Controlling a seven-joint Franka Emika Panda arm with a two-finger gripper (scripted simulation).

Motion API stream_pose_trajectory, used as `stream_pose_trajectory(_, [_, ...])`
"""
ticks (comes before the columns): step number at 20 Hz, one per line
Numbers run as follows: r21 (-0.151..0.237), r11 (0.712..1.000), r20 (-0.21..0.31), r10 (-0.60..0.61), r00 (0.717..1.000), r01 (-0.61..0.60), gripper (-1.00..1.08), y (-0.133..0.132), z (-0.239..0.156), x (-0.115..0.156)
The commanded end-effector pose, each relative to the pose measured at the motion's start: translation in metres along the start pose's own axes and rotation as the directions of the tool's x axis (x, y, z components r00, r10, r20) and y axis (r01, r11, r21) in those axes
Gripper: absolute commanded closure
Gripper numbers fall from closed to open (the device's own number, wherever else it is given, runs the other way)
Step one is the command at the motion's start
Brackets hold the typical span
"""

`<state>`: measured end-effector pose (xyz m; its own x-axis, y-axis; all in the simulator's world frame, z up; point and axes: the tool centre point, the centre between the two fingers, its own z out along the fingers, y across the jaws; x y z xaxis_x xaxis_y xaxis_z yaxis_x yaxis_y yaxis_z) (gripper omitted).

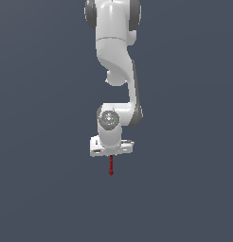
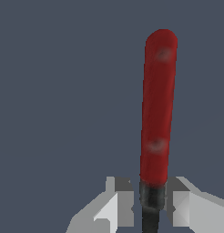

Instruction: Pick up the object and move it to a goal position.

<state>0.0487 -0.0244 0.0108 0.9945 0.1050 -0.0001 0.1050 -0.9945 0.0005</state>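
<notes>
Neither half of the task is judged to be done: the object (image 1: 111, 166) is not yet seen gripped by the end effector (image 1: 111, 154), while the move to a goal position is left, and no goal marker is shown in either picture. In the exterior view the white arm (image 1: 114, 47) is seen reaching down from the top centre of the frame, and the end effector is placed a little below the middle, with the thin red handle protruding from beneath it toward the lower centre. Whether the tool is lifted clear of the worktop (image 1: 38, 189) cannot be told from that view, since no shadow or contact line is visible on the plain grey-blue surface. In the wrist view the red handle (image 2: 158, 109) is shown running from the upper right of the frame down to the lower centre, where it gives way to the black shaft (image 2: 151, 200). That shaft is seen between the two grey fingers (image 2: 120, 205), which are drawn in narrowly on either side of it but do not touch it. The rounded tip of the handle is visible in the wrist view. The hold would be near the junction of handle and shaft, so the long handle would be left unsupported; a slow carry is thought advisable so that the thin tool is not swung or slipped.
</notes>
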Motion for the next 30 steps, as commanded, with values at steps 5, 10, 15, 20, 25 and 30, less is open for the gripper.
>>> stream_pose_trajectory(5, [0.000, 1.000, 0.000, -0.001, 1.000, 0.001, 1.08, -0.001, 0.000, 0.000])
stream_pose_trajectory(10, [-0.001, 1.000, -0.002, 0.002, 1.000, -0.002, 1.08, 0.002, -0.002, 0.000])
stream_pose_trajectory(15, [-0.001, 1.000, -0.002, 0.002, 1.000, -0.002, 1.08, 0.008, -0.011, -0.005])
stream_pose_trajectory(20, [-0.001, 1.000, -0.002, 0.002, 1.000, -0.002, 1.08, 0.022, -0.031, -0.016])
stream_pose_trajectory(25, [-0.001, 1.000, -0.001, 0.002, 1.000, -0.002, 1.08, 0.043, -0.062, -0.034])
stream_pose_trajectory(30, [0.000, 1.000, -0.001, 0.001, 1.000, -0.001, 1.08, 0.072, -0.106, -0.058])
